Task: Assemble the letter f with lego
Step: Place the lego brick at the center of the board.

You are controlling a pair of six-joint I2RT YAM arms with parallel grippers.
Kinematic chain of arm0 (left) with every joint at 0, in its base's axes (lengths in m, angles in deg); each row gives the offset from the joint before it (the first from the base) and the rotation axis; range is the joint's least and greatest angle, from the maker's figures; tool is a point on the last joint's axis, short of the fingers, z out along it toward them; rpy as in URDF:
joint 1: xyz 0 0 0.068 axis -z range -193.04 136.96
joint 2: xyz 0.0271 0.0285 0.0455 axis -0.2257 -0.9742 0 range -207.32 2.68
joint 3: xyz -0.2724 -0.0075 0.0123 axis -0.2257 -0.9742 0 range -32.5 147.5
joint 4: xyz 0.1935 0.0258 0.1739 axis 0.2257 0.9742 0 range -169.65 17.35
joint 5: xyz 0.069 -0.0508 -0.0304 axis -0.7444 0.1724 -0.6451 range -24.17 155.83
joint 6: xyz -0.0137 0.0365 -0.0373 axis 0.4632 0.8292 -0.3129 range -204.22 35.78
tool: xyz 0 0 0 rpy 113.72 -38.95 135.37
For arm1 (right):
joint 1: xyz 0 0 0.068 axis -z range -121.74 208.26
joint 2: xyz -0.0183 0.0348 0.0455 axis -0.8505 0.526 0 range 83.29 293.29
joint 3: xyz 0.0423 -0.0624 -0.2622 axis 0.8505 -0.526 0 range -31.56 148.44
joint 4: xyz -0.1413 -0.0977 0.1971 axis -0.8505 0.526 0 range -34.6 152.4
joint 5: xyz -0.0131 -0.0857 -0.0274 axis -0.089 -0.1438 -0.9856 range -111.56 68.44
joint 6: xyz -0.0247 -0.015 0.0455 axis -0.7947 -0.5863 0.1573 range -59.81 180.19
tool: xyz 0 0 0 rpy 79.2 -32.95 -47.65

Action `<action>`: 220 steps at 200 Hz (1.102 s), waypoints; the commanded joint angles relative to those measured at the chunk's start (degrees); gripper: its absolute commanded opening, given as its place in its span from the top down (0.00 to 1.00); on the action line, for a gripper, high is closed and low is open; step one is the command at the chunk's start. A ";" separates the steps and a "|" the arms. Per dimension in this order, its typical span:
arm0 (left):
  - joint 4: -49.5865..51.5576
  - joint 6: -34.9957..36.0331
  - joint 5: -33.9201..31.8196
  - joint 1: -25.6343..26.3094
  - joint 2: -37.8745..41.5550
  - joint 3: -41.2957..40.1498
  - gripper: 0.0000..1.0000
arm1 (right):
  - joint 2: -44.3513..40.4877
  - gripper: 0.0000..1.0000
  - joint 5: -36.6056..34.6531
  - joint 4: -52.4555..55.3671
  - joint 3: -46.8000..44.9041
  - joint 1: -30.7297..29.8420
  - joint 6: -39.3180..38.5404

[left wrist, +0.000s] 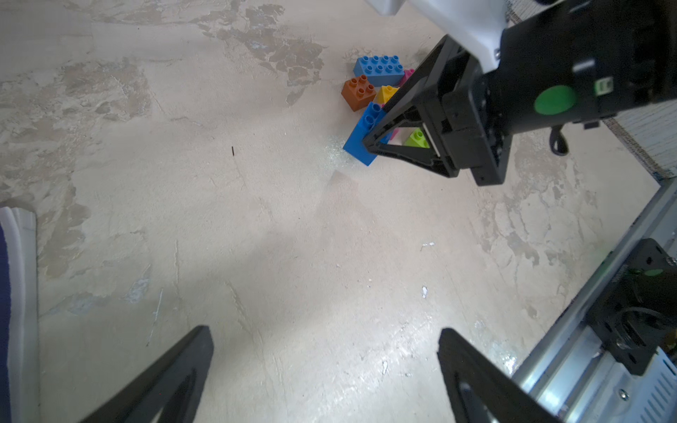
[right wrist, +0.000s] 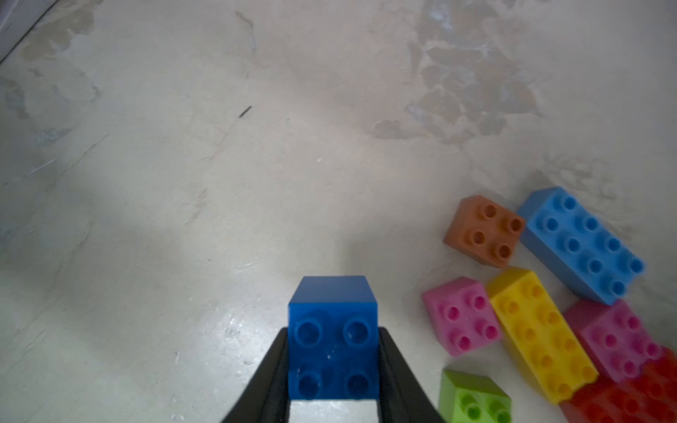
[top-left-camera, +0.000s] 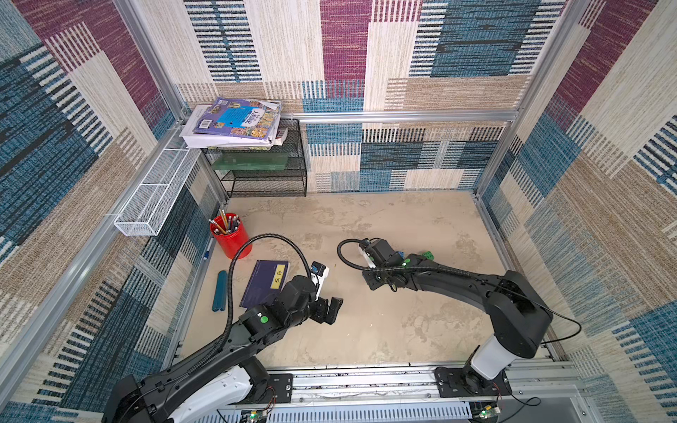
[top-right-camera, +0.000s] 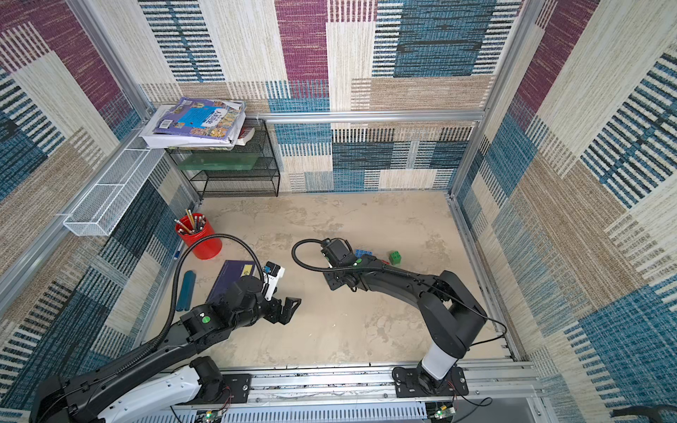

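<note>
- so, in both top views: left gripper (top-left-camera: 329, 311) is hanging wide open, empty, well apart from the lego pile (top-right-camera: 366, 253).
- left wrist: right gripper (left wrist: 366, 143) is clamping a blue brick (left wrist: 368, 121), tilting, just beside the pile, so it is sitting nearer.
- right wrist: jaws are pinching the brick's sides, bare table (right wrist: 183, 183) lying ahead.

both top views: high at front, aimed down+back, whole table (top-left-camera: 384, 329), near-identical | L wrist: low, close, looks across table to lego pile (left wrist: 379, 69) | R wrist: v. close, down on blue brick (right wrist: 332, 344); shares pile w/ L wrist
</note>
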 commanded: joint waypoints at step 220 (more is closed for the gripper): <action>0.94 0.99 -0.67 -0.03 3.41 -4.27 0.01 | 8.98 0.40 2.98 -5.38 4.69 -2.13 -5.07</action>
